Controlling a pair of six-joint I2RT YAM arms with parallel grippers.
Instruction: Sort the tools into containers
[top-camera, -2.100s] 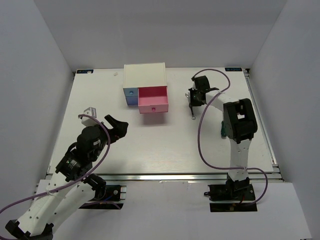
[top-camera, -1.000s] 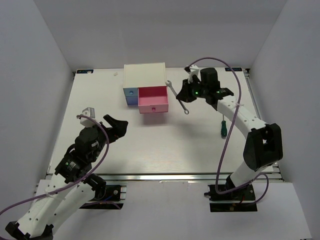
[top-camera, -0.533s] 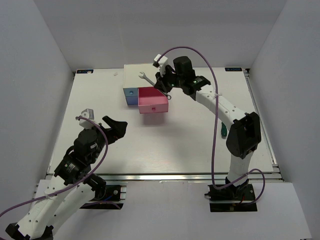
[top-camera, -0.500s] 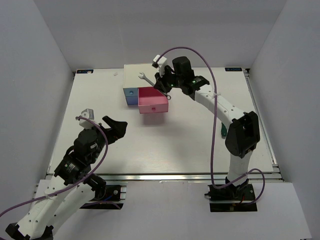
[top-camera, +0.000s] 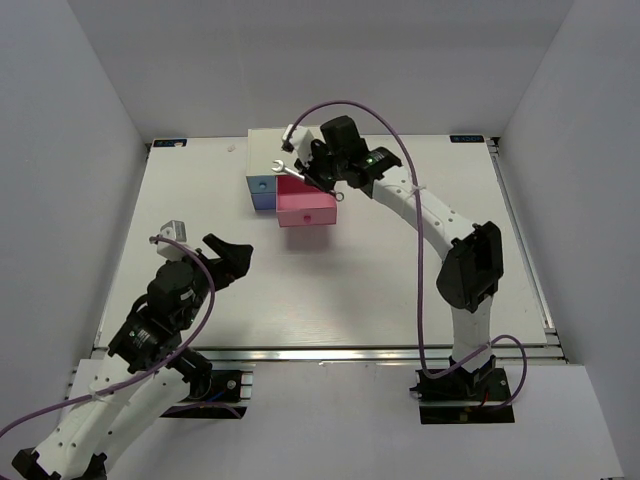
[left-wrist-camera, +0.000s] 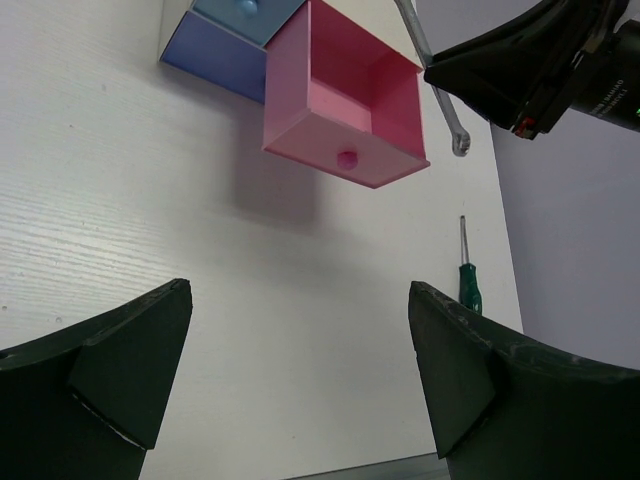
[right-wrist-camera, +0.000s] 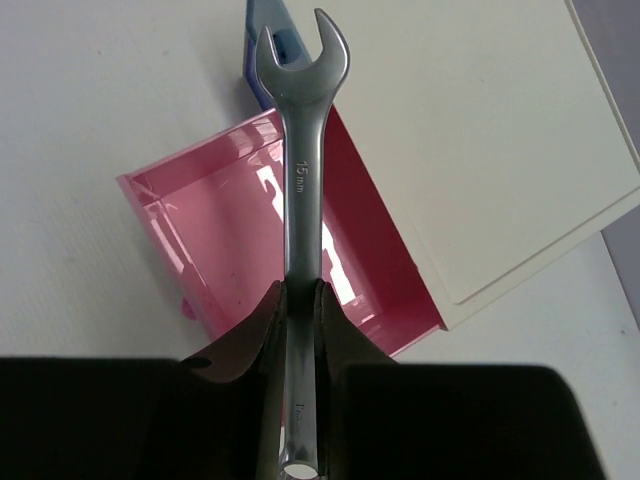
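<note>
One silver wrench (right-wrist-camera: 302, 170), stamped "15 mm": I held it pinched in right hand (right-wrist-camera: 300, 300) over pink drawer (right-wrist-camera: 225, 250); left hand (left-wrist-camera: 298, 300) spread.

The left arm (top-camera: 150, 330) and the right arm (top-camera: 430, 215) are both built of white shells joined by black, rounded joint housings. A purple cable (top-camera: 345, 103) runs in a slack loop along each one. The left arm's lowest white shell carries rows of small dark holes. Each arm stands on a black base plate (top-camera: 465, 385). A small white block (top-camera: 175, 228) sits by each wrist, and a green light (top-camera: 371, 156) glows near the right one. The left pincer (top-camera: 230, 250) has broad, dark, wedge-shaped fingers (left-wrist-camera: 120, 370); the right pincer (right-wrist-camera: 300, 290) has black fingers tapering to narrow tips.
</note>
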